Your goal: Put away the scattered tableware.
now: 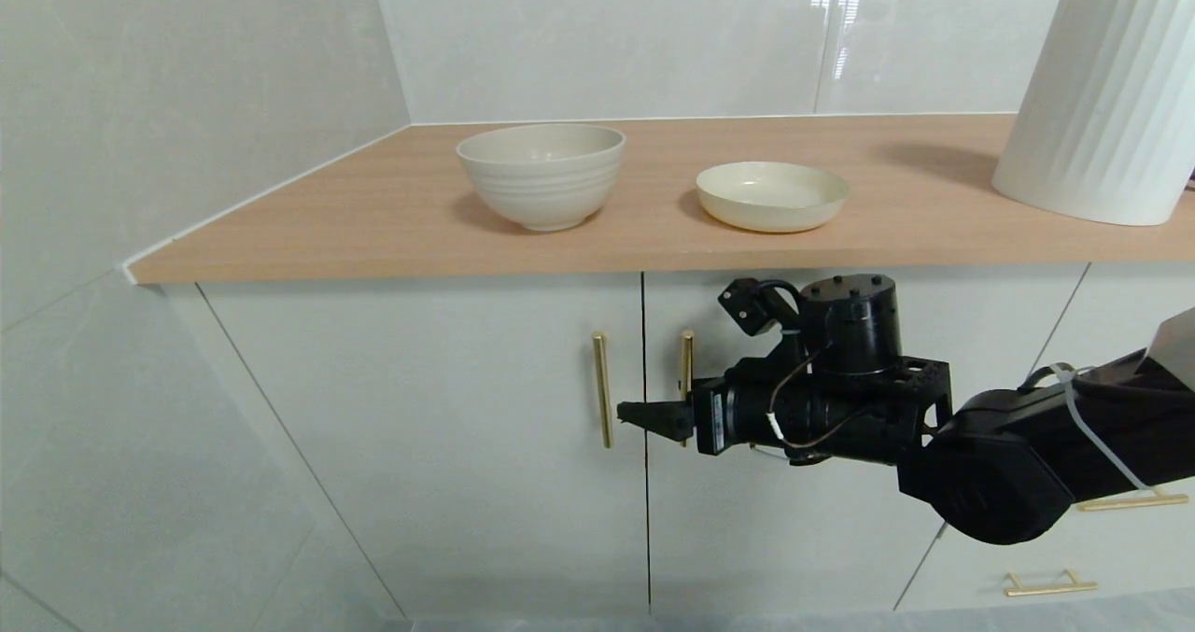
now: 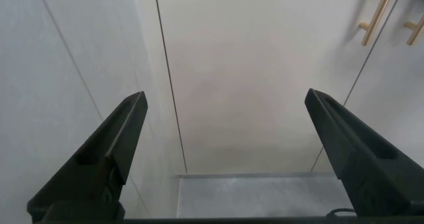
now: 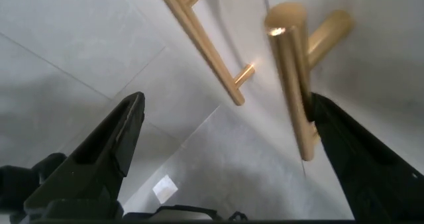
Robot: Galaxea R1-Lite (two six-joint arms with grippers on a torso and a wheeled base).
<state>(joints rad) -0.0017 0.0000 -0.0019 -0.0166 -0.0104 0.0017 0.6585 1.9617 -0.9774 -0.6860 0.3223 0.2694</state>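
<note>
A deep cream bowl and a shallow cream plate stand side by side on the wooden countertop. Below the counter's edge, my right gripper is level with the two gold cabinet door handles. It is at the seam between the doors, just in front of the right door's handle. In the right wrist view the right gripper is open, and that handle lies within the gap, close to one finger. My left gripper is open and empty, facing the pale cabinet fronts low down.
A tall white ribbed container stands on the counter at the far right. The left door's handle is beside the seam. Gold drawer pulls sit at the lower right. A tiled wall closes off the left side.
</note>
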